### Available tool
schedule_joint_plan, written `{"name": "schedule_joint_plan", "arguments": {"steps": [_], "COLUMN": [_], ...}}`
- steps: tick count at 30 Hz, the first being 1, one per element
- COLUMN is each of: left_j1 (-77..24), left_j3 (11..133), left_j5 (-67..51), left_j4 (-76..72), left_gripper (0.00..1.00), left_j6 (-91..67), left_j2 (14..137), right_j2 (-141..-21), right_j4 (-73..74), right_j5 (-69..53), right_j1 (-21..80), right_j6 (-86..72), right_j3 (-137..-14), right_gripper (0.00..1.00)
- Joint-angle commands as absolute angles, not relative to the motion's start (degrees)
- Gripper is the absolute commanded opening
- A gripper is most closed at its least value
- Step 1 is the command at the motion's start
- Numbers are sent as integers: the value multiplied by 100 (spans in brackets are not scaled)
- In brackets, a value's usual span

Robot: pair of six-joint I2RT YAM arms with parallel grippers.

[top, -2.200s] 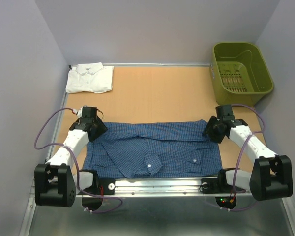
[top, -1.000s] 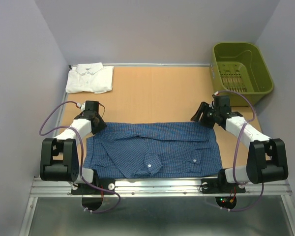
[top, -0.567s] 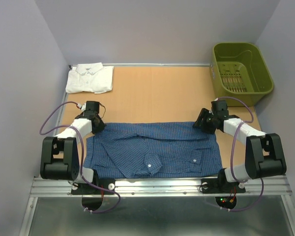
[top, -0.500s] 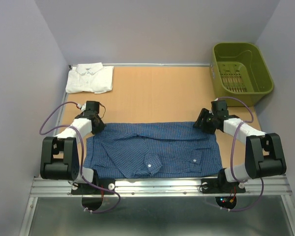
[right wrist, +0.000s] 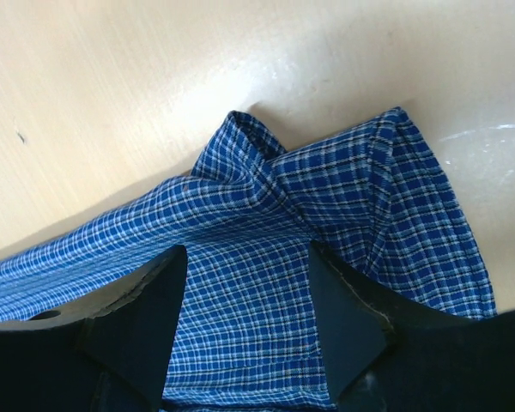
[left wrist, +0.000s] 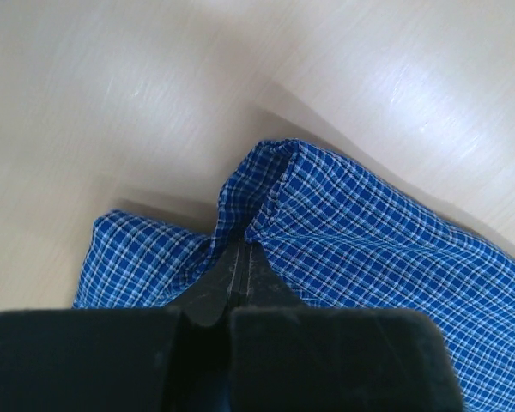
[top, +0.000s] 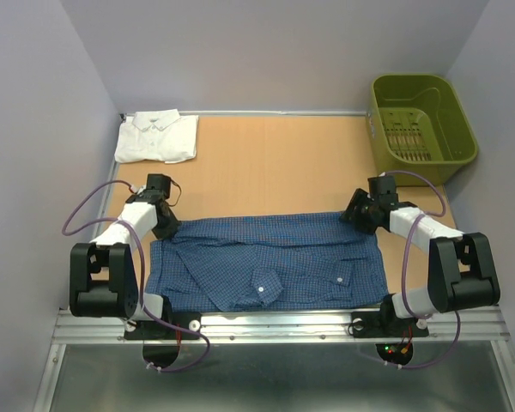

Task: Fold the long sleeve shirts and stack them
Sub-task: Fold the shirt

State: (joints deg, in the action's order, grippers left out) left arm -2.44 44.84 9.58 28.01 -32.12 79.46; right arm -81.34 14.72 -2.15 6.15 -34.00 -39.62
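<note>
The dark blue checked long sleeve shirt (top: 266,257) lies spread flat near the table's front edge. The white long sleeve shirt (top: 157,137) sits folded at the far left corner. My left gripper (top: 166,226) is at the blue shirt's far left corner. In the left wrist view this gripper (left wrist: 242,251) is shut, with the checked cloth (left wrist: 369,232) bunched and raised at its tips. My right gripper (top: 353,214) is at the far right corner. There the right gripper (right wrist: 245,275) stands open, its jaws straddling the rumpled cloth (right wrist: 343,189).
An olive-green plastic basket (top: 421,124) stands at the far right corner. Bare wooden table (top: 275,172) lies between the two shirts. Grey walls close in the left, right and back sides.
My left gripper has shut on the blue shirt's far left corner, bunching the cloth. The right gripper has shifted a little along the far right corner, still open.
</note>
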Motion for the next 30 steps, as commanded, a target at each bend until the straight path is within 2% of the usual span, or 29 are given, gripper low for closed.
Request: {"name": "schedule_joint_plan", "arguments": {"steps": [1,3,6,7,10,11,14,17,19,20,23,30], "left_j1": [-158,-106,-53,-53,-44,-53,-53,-131,-307,-377,-632,-914], "left_j3": [4676,4667,4702,4763,4886,4904,4860,4816,4799,4781,4799,4992], "left_j5": [932,905,949,958,914,784,440,159,114,123,167,448], "left_j4": [3304,3296,3252,3243,3217,3173,3041,3006,2883,2831,2620,2127], "left_gripper": [1,3,18,26,40,50,68,69,65,59,54,50], "left_j6": [-3094,-3076,-3094,-3094,-3172,-3190,-3225,-3305,-3357,-3410,-3489,-3612], "left_j2": [8016,7972,7849,7770,7446,7349,7006,6917,6926,6943,7197,8234], "right_j2": [-8016,-7955,-7858,-7762,-7551,-7498,-7401,-7418,-7427,-7427,-7610,-8603], "right_j4": [1520,1529,1573,1582,1608,1635,1713,1828,1872,1872,1872,1846], "right_j5": [509,527,501,475,239,124,-473,-772,-782,-739,-729,-502], "right_j1": [624,624,615,615,624,615,642,668,729,747,791,817], "right_j6": [-3568,-3586,-3472,-3428,-3209,-3138,-3155,-3234,-3269,-3287,-3235,-3068], "right_j3": [-3946,-4025,-4262,-4324,-4525,-4552,-4570,-4456,-4351,-4246,-4201,-4578], "right_gripper": [64,64,64,64,64,64,64,64,61,61,60,59]}}
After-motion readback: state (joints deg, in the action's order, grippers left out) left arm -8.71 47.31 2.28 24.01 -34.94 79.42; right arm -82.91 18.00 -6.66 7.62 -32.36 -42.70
